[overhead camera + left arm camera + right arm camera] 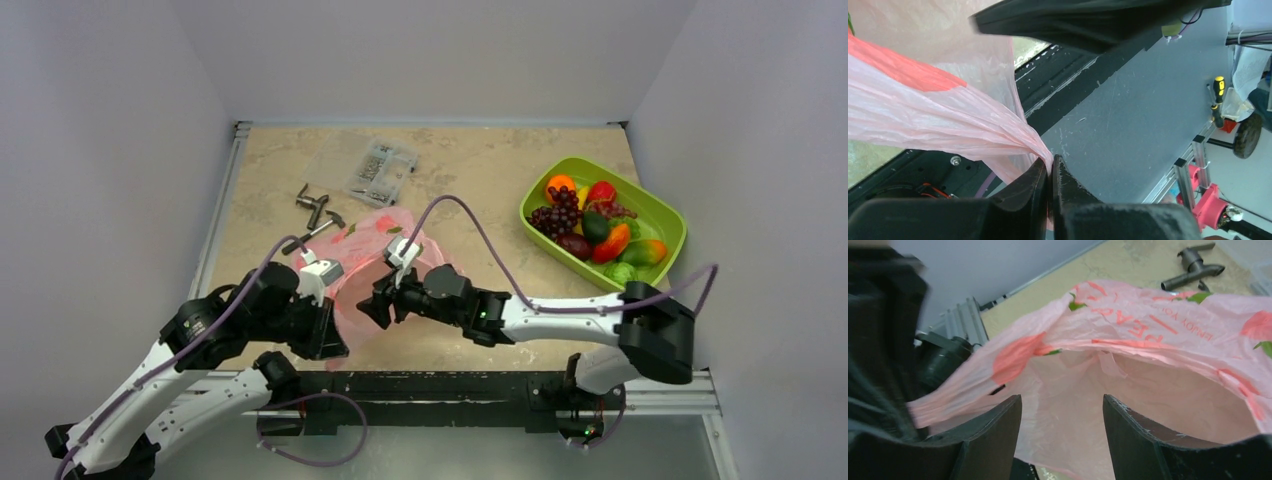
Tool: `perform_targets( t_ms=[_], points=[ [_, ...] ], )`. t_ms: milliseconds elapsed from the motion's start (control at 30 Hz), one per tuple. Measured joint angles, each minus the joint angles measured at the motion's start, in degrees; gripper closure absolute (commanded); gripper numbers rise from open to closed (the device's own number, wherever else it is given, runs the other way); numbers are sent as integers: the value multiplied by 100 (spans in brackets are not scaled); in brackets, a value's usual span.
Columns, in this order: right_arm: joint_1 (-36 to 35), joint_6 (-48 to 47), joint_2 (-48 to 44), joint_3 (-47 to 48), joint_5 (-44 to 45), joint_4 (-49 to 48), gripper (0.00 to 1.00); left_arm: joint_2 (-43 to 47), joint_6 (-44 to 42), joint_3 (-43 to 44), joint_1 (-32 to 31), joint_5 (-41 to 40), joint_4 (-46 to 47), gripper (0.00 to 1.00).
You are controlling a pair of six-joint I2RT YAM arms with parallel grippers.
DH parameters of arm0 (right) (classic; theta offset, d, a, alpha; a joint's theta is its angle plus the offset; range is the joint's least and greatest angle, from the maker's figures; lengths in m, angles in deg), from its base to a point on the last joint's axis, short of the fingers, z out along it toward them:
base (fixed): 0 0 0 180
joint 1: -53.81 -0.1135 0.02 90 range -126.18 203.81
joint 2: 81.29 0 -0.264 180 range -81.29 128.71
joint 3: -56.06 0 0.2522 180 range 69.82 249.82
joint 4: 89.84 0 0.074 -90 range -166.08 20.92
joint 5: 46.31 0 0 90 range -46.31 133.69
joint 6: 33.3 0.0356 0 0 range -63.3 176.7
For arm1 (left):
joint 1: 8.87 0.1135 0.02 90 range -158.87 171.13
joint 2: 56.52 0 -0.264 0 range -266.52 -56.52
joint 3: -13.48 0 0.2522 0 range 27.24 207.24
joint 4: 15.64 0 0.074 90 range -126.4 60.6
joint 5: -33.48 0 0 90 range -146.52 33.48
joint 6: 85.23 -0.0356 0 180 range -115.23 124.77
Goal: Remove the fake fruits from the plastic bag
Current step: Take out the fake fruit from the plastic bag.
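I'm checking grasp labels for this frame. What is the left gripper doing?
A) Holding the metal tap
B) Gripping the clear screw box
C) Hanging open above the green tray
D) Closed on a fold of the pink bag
D: in the left wrist view, the left gripper has its fingers pressed together on a bunched fold of the plastic bag.

Grey walls (100, 150), beige stone tabletop (480, 170)

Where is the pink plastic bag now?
In the top view the plastic bag sits left of centre, its film pinched in the left gripper, the open right gripper at its mouth and a metal handle behind it.
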Motion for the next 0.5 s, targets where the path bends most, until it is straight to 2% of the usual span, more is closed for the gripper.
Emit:
perform_targets(
  t_ms=[67, 133, 233, 333, 400, 500],
  points=[
    [0, 39, 531, -2, 114, -306, 45, -120, -15, 142, -2, -22, 2, 50],
    [0, 94, 1054, -2, 249, -577, 45, -254, -44, 321, 0, -55, 0, 31],
    [0, 197, 1609, -2, 411, -848, 45, -468, -74, 684, 0, -153, -111, 25],
    [0, 365, 1950, -2, 555, -1139, 44, -933, -256, 1593, -2, -511, -538, 20],
    [0, 483, 2079, 2, 605, -1318, 44, -1274, -372, 2354, 0, -938, -752, 22],
    [0, 649, 2236, 15, 715, -1585, 43, -1650, -546, 3121, 216, -1545, -881, 30]
  ],
)
